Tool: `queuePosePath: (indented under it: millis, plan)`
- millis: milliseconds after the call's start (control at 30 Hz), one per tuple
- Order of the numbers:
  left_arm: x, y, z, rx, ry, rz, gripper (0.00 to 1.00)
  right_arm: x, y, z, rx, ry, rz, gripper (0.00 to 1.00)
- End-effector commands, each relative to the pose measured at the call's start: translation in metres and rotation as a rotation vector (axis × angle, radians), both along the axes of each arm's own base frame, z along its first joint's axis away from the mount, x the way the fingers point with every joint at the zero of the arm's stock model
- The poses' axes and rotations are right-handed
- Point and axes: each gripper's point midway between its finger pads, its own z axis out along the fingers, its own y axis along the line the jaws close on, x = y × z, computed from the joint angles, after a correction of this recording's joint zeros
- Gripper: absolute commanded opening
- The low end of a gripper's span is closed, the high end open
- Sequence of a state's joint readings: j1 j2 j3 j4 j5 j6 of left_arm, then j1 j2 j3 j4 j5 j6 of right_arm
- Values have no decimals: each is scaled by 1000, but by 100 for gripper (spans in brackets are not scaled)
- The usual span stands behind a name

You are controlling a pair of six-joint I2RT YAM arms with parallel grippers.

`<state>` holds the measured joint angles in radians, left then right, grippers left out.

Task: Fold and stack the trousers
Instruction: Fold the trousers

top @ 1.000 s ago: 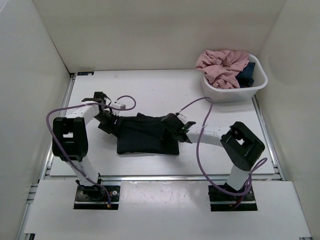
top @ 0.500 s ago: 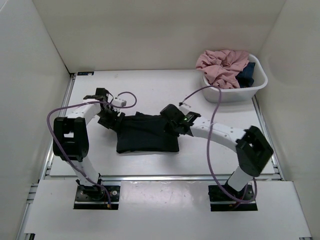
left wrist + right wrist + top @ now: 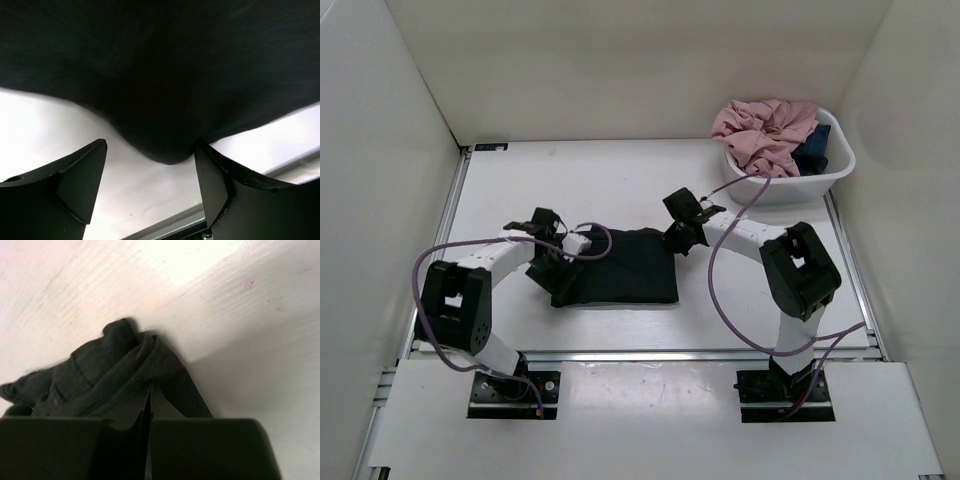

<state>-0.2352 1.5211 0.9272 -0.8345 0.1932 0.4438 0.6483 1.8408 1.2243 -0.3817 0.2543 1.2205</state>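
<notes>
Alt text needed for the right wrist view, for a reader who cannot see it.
The right gripper, jaws shut, pinches a bunched corner of the black trousers. The white table fills the rest of the view.

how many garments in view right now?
3 visible: black trousers folded mid-table; pink garment and dark blue garment in the white basin, back right. More may be hidden underneath.
</notes>
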Motion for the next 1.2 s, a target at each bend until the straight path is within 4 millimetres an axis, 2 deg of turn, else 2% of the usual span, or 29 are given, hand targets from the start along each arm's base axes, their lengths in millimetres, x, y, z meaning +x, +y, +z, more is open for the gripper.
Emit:
queuePosePath:
  millis: [0,100,200,300,400,433,467,500,533,567,600,633,667,700,733,767,800,833,867,900,933,1033,1067,1100,1167]
  plan:
    - [4,29,-24,148,-38,44,81,18,18,1,147,-10,-56,0]
    - [-2,40,-38,212,-50,38,81,33,-9,-2,137,-27,-195,0]
    - [-9,45,-48,242,-52,8,81,34,-31,-9,106,-19,-258,0]
    - [-5,45,-45,241,-73,-15,81,35,-43,-12,73,-12,-246,0]
    - [2,44,-35,238,-110,-35,81,38,-45,6,28,-57,-158,0]
    - [15,38,-18,212,-164,-41,81,39,-45,24,-7,-100,-130,0]
    - [16,34,-8,192,-167,-45,82,38,-46,35,-43,-127,-99,0]
    - [22,28,5,163,-191,-48,82,31,-38,54,-83,-174,-21,0]
    - [42,16,32,107,-255,-52,84,25,-37,62,-106,-192,9,0]
    - [51,9,48,75,-289,-57,84,15,-26,70,-107,-207,62,0]
    - [59,3,62,47,-314,-62,84,7,-23,83,-96,-236,88,0]
    - [75,-10,83,-8,-357,-75,84,-1,-20,85,-91,-241,104,0]
    - [83,-17,92,-38,-374,-72,84,-17,-16,76,-93,-219,141,0]
    - [88,-29,99,-65,-378,-98,84,-25,-16,83,-75,-231,142,0]
    - [97,-50,107,-105,-372,-143,82,-35,-16,80,-66,-221,152,0]
    - [100,-61,108,-123,-362,-167,80,-42,-12,88,-36,-249,160,0]
    - [102,-72,107,-133,-346,-191,78,-55,-15,73,-32,-221,171,0]
    - [108,-93,117,-166,-356,-234,75,-59,-15,69,1,-216,151,0]
    - [105,-100,102,-168,-279,-250,75,-61,-4,76,63,-256,162,0]
    - [104,-103,100,-179,-247,-255,73,-70,2,68,96,-228,182,0]
    - [103,-106,100,-192,-217,-261,73,-75,-1,57,102,-202,154,0]
    - [101,-105,92,-183,-203,-279,73,-80,9,51,142,-191,180,0]
    - [102,-106,90,-185,-209,-280,74,-76,16,47,164,-203,186,0]
    - [103,-112,86,-193,-207,-304,74,-77,25,49,191,-213,205,0]
    - [113,-123,87,-205,-214,-318,73,-76,35,41,221,-203,228,0]
